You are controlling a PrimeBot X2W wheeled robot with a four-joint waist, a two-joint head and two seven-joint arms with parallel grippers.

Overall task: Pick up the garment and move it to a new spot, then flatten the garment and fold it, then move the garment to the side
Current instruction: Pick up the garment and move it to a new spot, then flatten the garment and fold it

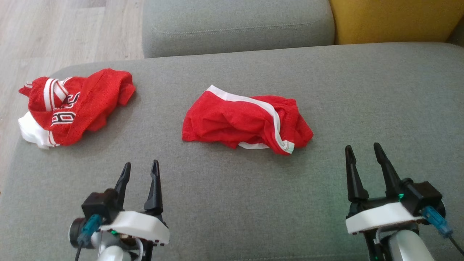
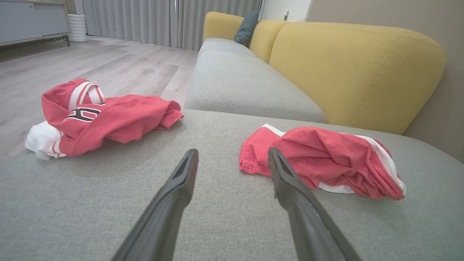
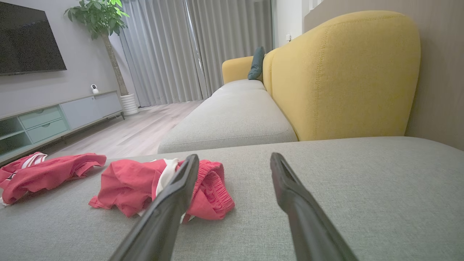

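Red shorts with white trim lie crumpled near the middle of the grey sofa seat, waistband end towards the robot's right. They are not flat, not folded, and nothing is touching them. Same shorts in the left wrist view and right wrist view.

Red jersey, with white bands and black lettering, is bunched at the seat's left end close to the edge, well apart from the shorts. A white piece pokes out under it. Also visible from both wrists.

Left gripper is low at the near edge, fingers apart, holding nothing, and points at the gap between the two garments. Right gripper is near the right side, fingers apart and empty, over bare fabric to the right of the shorts.

Surface: woven grey upholstery, smooth, seam near the edge. A second grey seat cushion butts up behind, with a yellow backrest to the right of it and a teal cushion at the far end.

Room: pale wood-plank floor, grey floor-length curtains, wall TV, low cabinet with a small white camera on top, and a tall plant in a white ribbed pot.
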